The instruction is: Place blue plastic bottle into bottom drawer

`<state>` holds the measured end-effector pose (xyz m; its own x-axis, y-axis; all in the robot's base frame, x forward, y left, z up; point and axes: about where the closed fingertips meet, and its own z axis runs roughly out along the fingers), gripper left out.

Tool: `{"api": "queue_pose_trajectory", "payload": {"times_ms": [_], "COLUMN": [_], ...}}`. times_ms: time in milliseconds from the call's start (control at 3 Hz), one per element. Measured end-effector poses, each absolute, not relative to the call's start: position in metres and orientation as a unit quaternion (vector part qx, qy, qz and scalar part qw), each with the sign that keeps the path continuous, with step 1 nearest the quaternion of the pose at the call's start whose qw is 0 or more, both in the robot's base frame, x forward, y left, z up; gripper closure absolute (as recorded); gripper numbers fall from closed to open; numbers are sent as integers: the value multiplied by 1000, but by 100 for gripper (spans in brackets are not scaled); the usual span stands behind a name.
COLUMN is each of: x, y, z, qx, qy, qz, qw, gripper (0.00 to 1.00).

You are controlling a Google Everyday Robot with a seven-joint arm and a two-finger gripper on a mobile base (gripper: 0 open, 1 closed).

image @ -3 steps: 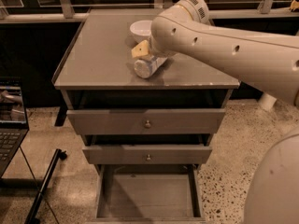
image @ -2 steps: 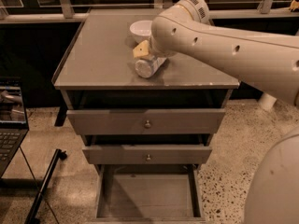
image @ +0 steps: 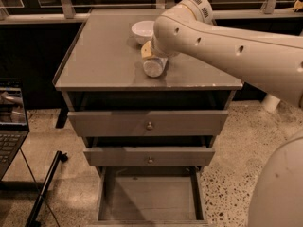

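Pincer (image: pixel 148 51) at blue plastic bottle (image: pixel 154 66) on cabinet top (image: pixel 104 56), hold unclear, label unreadable, bottom drawer (image: pixel 150 200) open.

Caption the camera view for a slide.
Gripper down at the blue plastic bottle lying on the cabinet top beside a white bowl; bottom drawer stands open.

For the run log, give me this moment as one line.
gripper: at blue plastic bottle | bottle: lying on cabinet top | bottom drawer: open

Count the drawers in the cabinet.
3, stacked: top drawer, middle drawer below it, and bottom drawer pulled out furthest. None seem hidden. The hand is up on the cabinet top at the blue plastic bottle, mostly hidden by the arm.
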<state>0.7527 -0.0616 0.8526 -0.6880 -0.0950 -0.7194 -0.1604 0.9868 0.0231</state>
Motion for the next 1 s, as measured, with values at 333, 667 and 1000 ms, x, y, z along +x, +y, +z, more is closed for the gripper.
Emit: {"api": "queue_pose_trajectory", "payload": {"times_ms": [333, 667, 1000], "x": [753, 753, 747], "y": [-62, -62, -73], "z": [853, 857, 861], "qx": [-70, -70, -40], "qy": [918, 918, 917], "qz": [42, 42, 42], "qw": [389, 389, 394], "gripper": [100, 100, 100]}}
